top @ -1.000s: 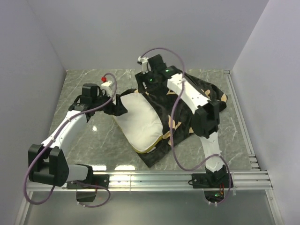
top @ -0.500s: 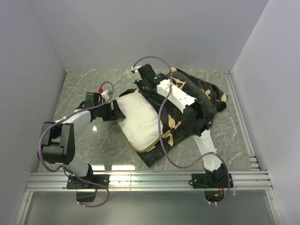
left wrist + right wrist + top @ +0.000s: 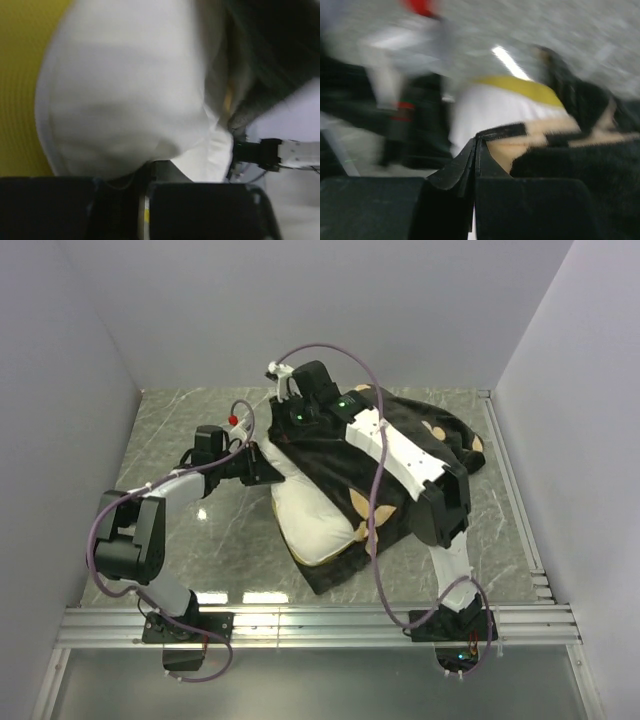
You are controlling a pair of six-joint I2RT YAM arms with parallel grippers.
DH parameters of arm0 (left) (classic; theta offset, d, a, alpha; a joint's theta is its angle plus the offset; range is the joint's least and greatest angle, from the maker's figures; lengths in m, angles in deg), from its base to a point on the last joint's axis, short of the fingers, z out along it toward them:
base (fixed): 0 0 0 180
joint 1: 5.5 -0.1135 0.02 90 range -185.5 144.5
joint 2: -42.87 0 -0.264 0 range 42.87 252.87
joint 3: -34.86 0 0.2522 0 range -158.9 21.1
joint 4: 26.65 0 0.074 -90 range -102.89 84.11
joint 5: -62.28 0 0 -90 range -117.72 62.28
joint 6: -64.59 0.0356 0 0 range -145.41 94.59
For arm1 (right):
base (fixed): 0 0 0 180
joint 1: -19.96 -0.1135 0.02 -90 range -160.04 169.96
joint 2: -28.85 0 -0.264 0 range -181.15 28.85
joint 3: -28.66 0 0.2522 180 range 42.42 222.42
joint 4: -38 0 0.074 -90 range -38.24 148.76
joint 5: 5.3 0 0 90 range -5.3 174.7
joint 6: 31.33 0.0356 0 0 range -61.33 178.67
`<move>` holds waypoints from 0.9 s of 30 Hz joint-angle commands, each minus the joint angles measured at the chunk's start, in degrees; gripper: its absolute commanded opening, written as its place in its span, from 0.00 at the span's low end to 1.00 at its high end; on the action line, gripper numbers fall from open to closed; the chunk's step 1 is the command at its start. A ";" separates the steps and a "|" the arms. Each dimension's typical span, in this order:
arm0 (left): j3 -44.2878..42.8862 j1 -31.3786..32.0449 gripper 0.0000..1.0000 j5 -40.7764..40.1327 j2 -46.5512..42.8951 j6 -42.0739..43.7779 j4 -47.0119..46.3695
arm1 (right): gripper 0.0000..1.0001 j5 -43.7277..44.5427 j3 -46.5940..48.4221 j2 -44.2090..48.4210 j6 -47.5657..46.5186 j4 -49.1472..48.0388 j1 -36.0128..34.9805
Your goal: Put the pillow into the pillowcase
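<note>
Found the pillow [image 3: 312, 520] lying on the marble surface [image 3: 230, 540] between the arms, right part covered by the pillowcase [image 3: 425, 435], left part and the yellow band [image 3: 318, 562] at its near edge exposed. Noted the left fingers [image 3: 262, 468] clamped shut on the pillow's far left corner, white fabric bulging over them in the wrist view. Noted the right fingers [image 3: 288, 440] pressed together on the pillowcase's open edge, just beside that corner. Recorded both wrist views as blurred.

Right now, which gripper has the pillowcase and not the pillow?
The right gripper: its jaws are shut on the hem of the black flowered pillowcase, at the far end of the pillow. The left gripper pinches the white pillow's corner instead.
</note>
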 commanded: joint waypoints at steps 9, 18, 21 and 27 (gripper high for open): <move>5.23 -2.29 0.00 8.72 -8.77 -14.86 -18.18 | 0.00 -21.95 -8.04 11.24 25.86 -20.02 -4.31; 5.25 -4.05 0.11 8.11 -7.36 -13.82 -14.18 | 0.06 -18.89 -6.06 3.50 20.69 -16.98 -4.49; 2.44 -5.63 0.30 7.49 -5.88 -6.97 -1.52 | 0.52 -18.45 -6.91 4.98 17.62 -12.49 -0.89; 0.93 -12.21 0.55 7.67 -8.23 6.57 16.94 | 0.84 -6.69 -13.66 16.47 2.42 6.57 1.84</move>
